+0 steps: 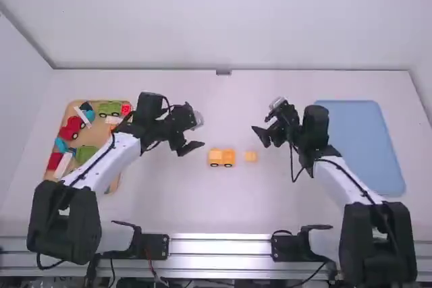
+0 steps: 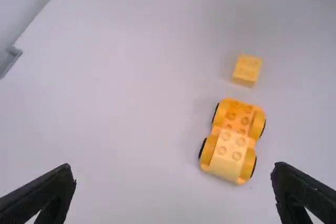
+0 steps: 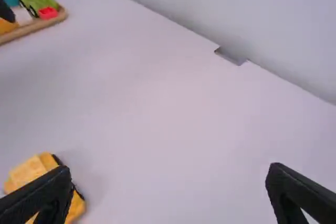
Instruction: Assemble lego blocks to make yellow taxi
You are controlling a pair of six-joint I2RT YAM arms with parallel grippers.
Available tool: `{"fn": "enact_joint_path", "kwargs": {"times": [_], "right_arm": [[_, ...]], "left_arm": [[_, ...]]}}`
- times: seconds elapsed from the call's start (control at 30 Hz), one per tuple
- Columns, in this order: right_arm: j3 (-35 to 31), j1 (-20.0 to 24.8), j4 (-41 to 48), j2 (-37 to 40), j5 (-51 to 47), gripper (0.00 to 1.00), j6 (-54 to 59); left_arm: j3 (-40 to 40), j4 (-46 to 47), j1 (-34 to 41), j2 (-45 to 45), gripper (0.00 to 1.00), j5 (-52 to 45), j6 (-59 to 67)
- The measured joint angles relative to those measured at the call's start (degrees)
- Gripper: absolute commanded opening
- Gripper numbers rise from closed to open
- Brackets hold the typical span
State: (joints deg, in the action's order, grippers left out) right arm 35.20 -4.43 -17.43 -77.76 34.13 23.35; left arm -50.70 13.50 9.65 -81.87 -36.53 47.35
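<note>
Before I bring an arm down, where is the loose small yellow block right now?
In the high view, the small yellow block lies on the table just right of the wheeled yellow car, between the two end effectors.

Between the left gripper [image 1: 191, 148] and right gripper [image 1: 260, 137], a wide lane of white table [image 1: 223, 109] runs back to the wall [image 1: 216, 25]. Midway in front, a car [image 1: 221, 156] and block [image 1: 251, 156] stand in the way, a narrow gap between them. A crowded wooden tray [image 1: 115, 183] blocks the left side.
</note>
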Motion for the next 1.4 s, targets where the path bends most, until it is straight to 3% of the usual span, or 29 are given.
{"fn": "enact_joint_path", "kwargs": {"times": [0.6,1.07,1.4], "right_arm": [[0.0,-2.1,1.8,-1.5,-0.9,0.98,10.2],[0.0,4.3,2.6,-14.7,22.6,0.98,26.2],[0.0,3.4,13.2,-17.4,25.0,0.98,39.0]], "left_arm": [[2.2,-0.1,-0.1,0.0,0.99,5.2,0.0],[4.9,-3.9,-0.1,0.0,0.99,5.3,0.0],[5.0,-6.0,-0.1,0.0,0.99,5.3,0.0]]}}
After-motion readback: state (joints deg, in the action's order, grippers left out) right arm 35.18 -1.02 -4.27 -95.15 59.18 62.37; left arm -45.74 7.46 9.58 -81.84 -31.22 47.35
